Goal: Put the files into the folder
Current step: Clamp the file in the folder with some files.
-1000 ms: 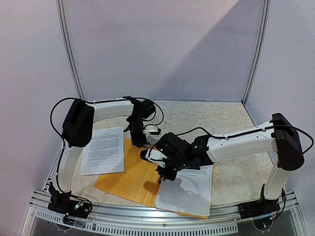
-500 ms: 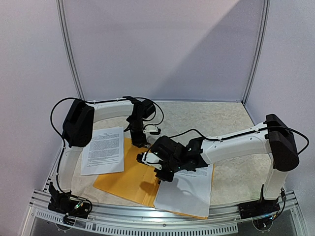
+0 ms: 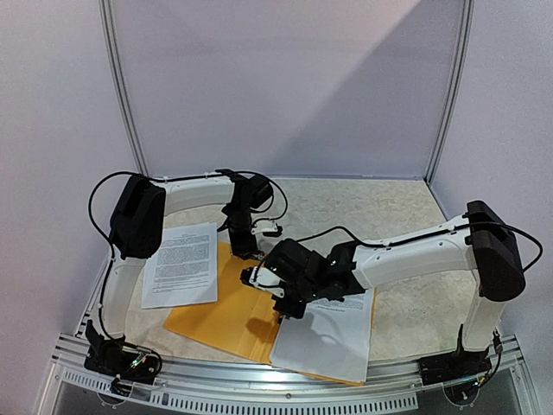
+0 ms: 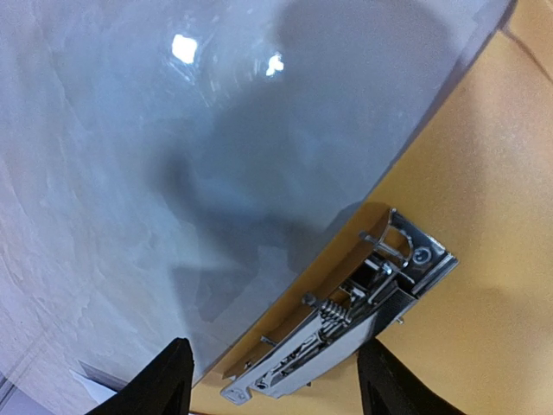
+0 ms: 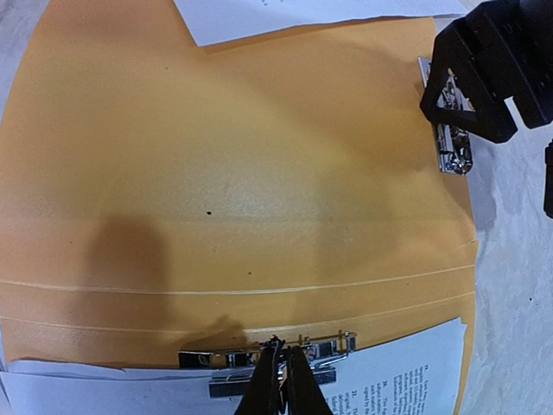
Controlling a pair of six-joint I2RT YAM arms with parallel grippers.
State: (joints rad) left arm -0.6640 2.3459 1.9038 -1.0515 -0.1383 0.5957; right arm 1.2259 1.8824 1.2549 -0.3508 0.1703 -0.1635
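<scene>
Straddling the folder (image 4: pixel 484 173) clip (image 4: pixel 346 324), left jaws gape wide; right jaws closed

A pale, speckled table (image 3: pixel 389 207) fills the middle, a silver rail (image 3: pixel 285 385) runs along at 6 o'clock, plain light walls (image 3: pixel 285 86) stand at 12 o'clock, and thin grey poles (image 3: pixel 121 86) rise at 10 and 2 o'clock.

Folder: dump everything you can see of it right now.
The folder lies open and flat on the table. It is orange-yellow and looks like smooth plastic, with two crease lines across its middle. Inside, one metal clip sits under the left gripper, jaws apart; a second clip meets the right gripper, jaws together. One printed sheet covers its right-arm half; another overlaps the opposite edge.
</scene>
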